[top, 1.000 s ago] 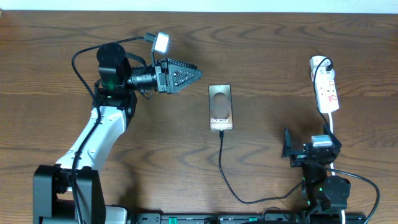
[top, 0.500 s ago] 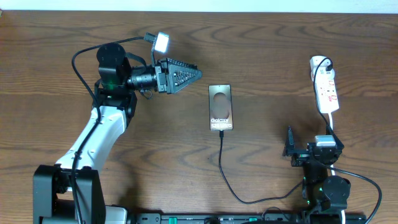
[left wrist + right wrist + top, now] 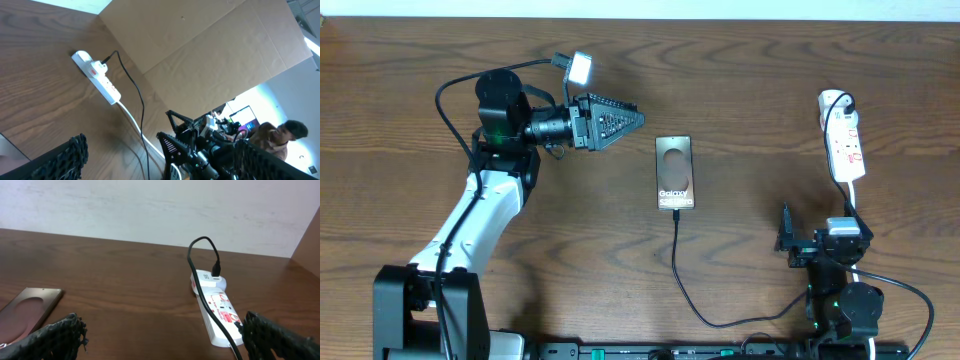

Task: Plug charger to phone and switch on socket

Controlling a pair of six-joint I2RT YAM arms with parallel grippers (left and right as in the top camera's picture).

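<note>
The phone (image 3: 675,172) lies flat in the middle of the table, also showing at the left edge of the right wrist view (image 3: 27,307). The charger (image 3: 678,265), a thin black cable, runs from the phone's bottom edge toward the front, its plug tip at the phone's edge. The socket (image 3: 843,143) (image 3: 215,306) (image 3: 97,77) lies at the far right with a black plug in its far end. My left gripper (image 3: 636,120) (image 3: 167,165) hovers open left of the phone, holding nothing. My right gripper (image 3: 817,238) (image 3: 170,340) is open and empty, below the socket.
A white cord (image 3: 848,195) leaves the socket's near end and passes beside my right arm. The black cable (image 3: 200,265) loops up over the socket in the right wrist view. A cardboard wall (image 3: 210,45) stands beyond the table's right side.
My right arm has barely moved. The left arm, phone and cable have not moved.
</note>
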